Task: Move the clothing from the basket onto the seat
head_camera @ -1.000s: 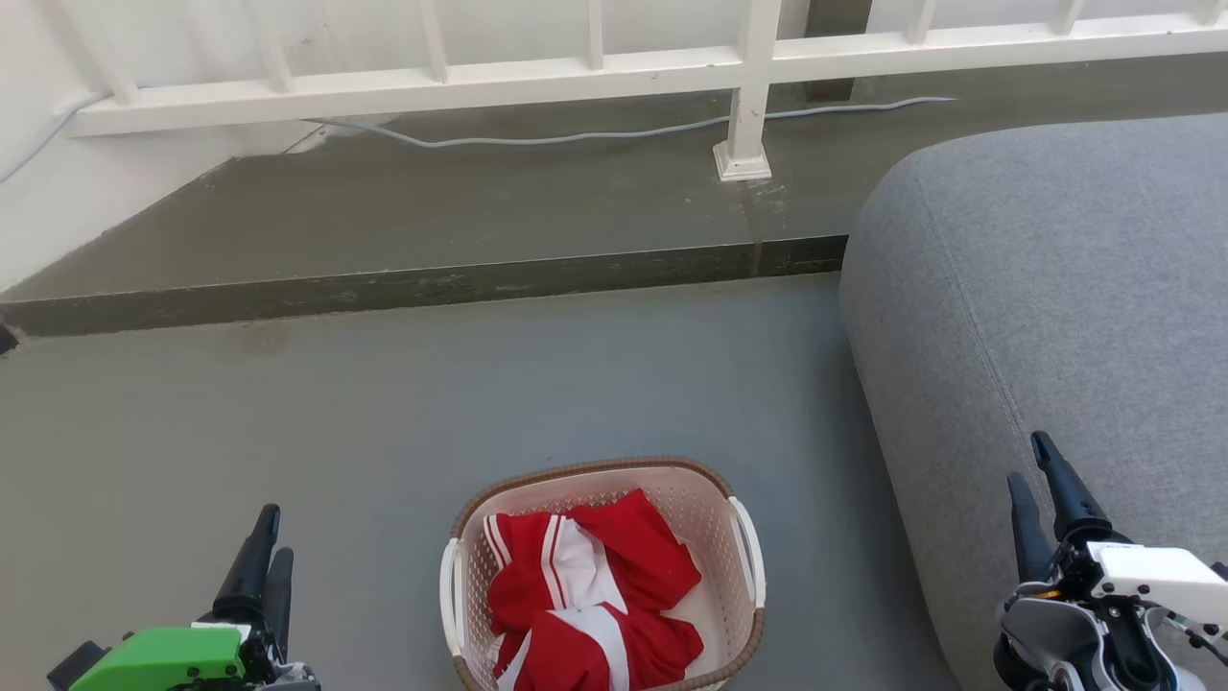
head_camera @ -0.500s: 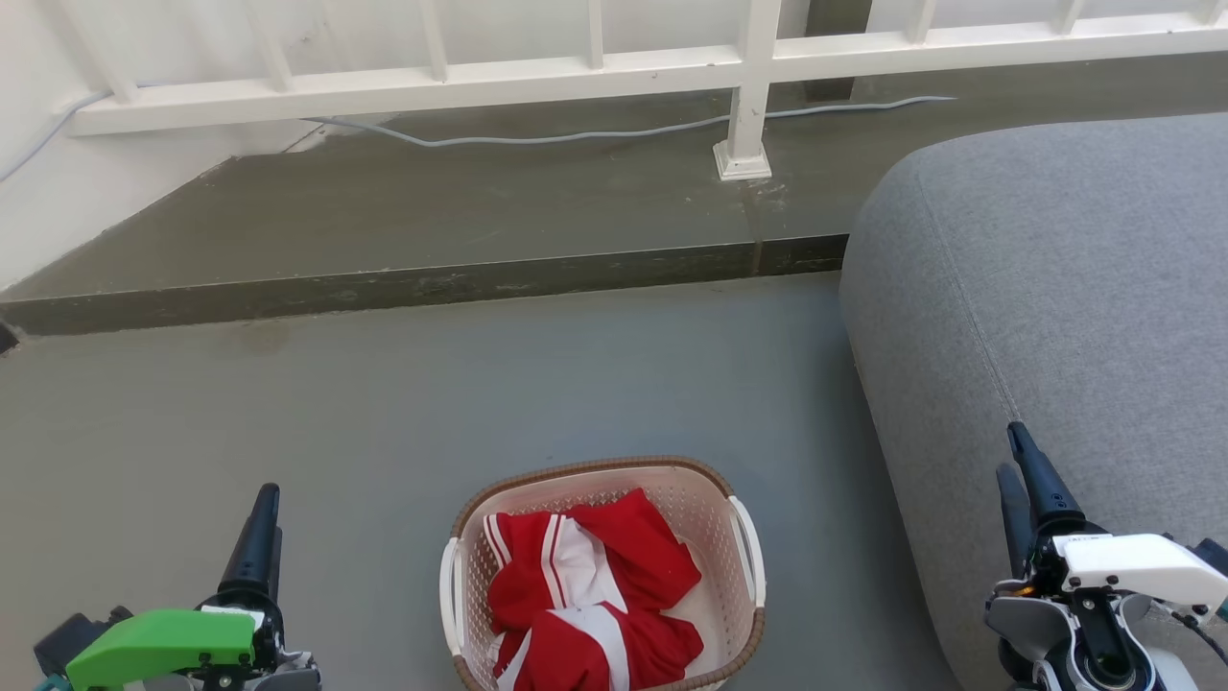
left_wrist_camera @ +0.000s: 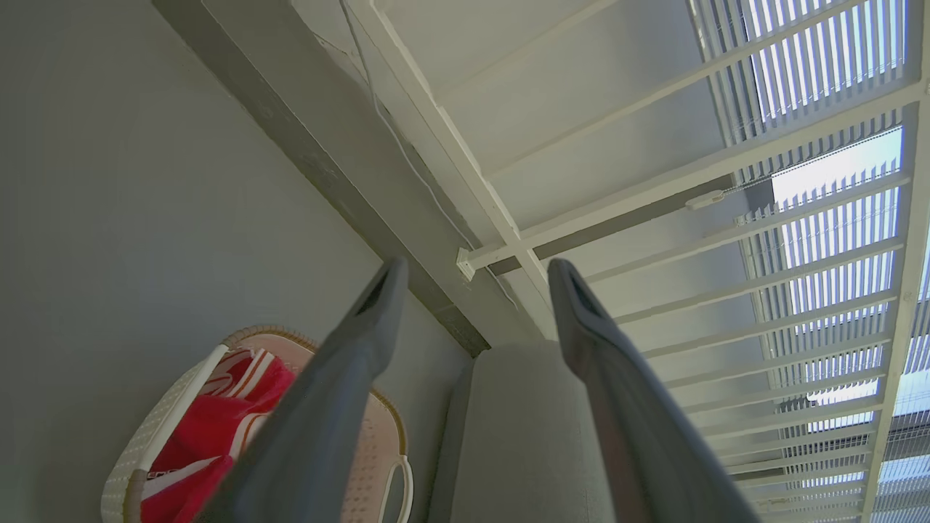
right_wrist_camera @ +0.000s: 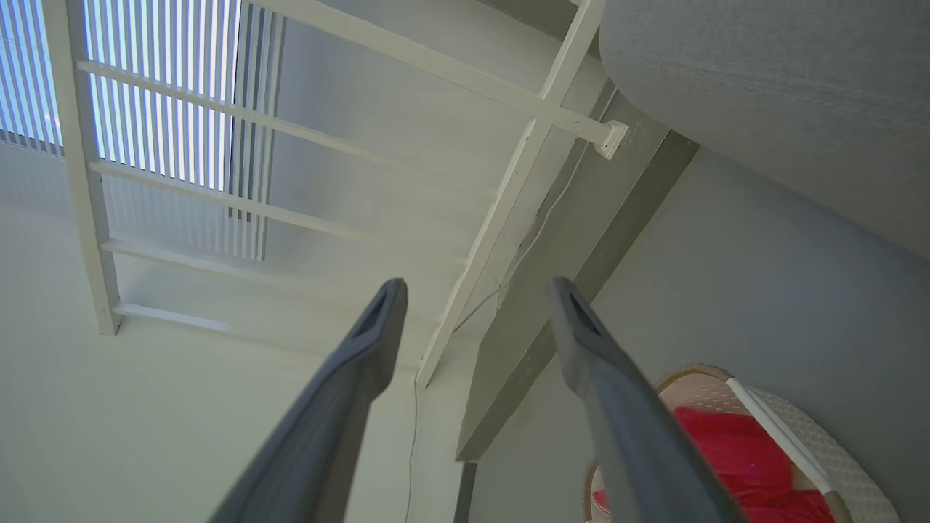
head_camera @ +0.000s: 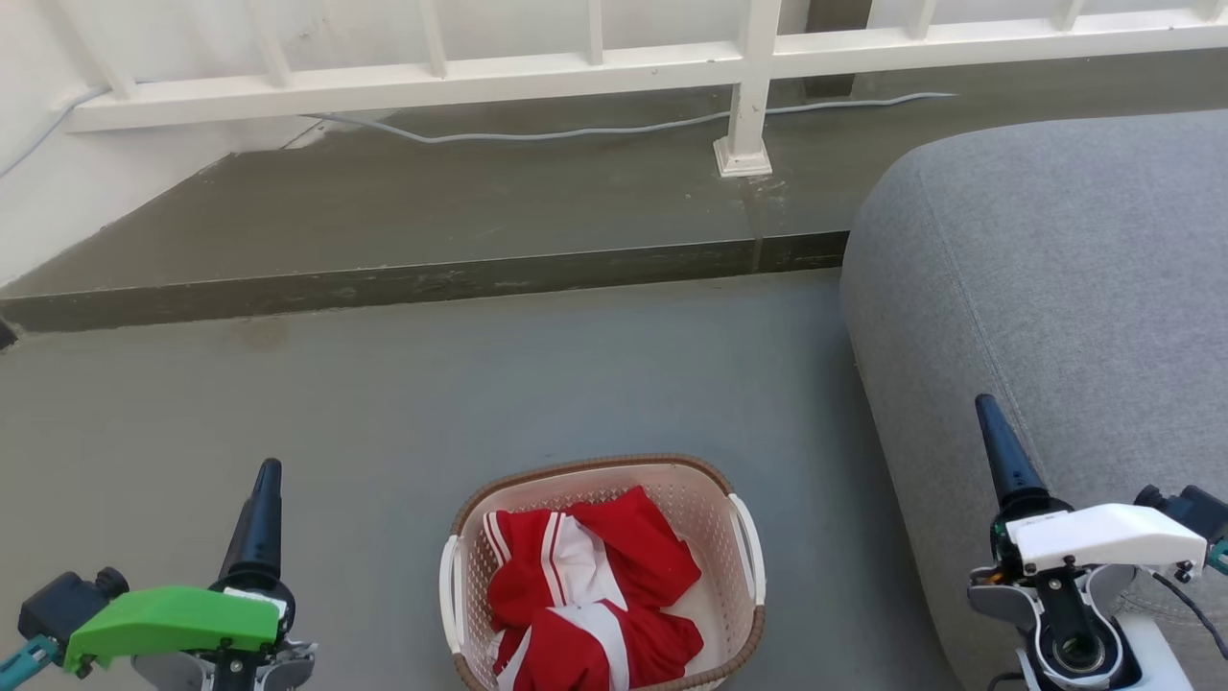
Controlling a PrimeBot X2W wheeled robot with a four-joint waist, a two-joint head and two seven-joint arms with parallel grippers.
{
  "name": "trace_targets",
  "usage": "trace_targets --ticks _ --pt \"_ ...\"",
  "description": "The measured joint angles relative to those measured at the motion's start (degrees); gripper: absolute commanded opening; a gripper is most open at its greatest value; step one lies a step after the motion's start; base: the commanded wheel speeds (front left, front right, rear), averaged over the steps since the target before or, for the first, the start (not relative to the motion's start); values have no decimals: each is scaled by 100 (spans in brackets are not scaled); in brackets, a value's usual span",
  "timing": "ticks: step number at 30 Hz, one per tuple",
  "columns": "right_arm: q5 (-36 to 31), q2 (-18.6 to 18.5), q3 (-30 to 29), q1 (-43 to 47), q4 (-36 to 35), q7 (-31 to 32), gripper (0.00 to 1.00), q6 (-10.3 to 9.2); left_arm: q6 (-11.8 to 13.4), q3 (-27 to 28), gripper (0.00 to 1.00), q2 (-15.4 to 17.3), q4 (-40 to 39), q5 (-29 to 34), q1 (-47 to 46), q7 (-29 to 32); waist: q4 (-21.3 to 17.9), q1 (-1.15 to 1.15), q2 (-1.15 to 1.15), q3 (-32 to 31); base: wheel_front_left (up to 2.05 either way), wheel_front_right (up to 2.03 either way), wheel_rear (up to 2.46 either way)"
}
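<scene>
Head view: the clothing point(head_camera: 585, 595) lies bunched inside the basket point(head_camera: 595, 465) at lower centre, which stands on the floor point(head_camera: 384, 403) near the seat point(head_camera: 1055, 269) filling the right side. Wrist views: the left gripper point(left_wrist_camera: 476, 283) and the right gripper point(right_wrist_camera: 476, 298) each have their fingers spread wide, holding nothing, and both point toward the white railing point(head_camera: 576, 72).

basket point(head_camera: 585, 467) 1; garments point(head_camera: 638, 561) 2; seat point(head_camera: 1055, 288) 1; left hand point(left_wrist_camera: 476, 267) 1; right hand point(right_wrist_camera: 476, 285) 1
</scene>
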Motion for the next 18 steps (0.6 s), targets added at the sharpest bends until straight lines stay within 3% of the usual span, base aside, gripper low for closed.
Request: trace_targets --ticks 18 --pt "-1762 -36 481 0 -249 -378 100 -243 158 -241 100 102 -365 1938 141 -369 -3 0 0 46 0 0 0"
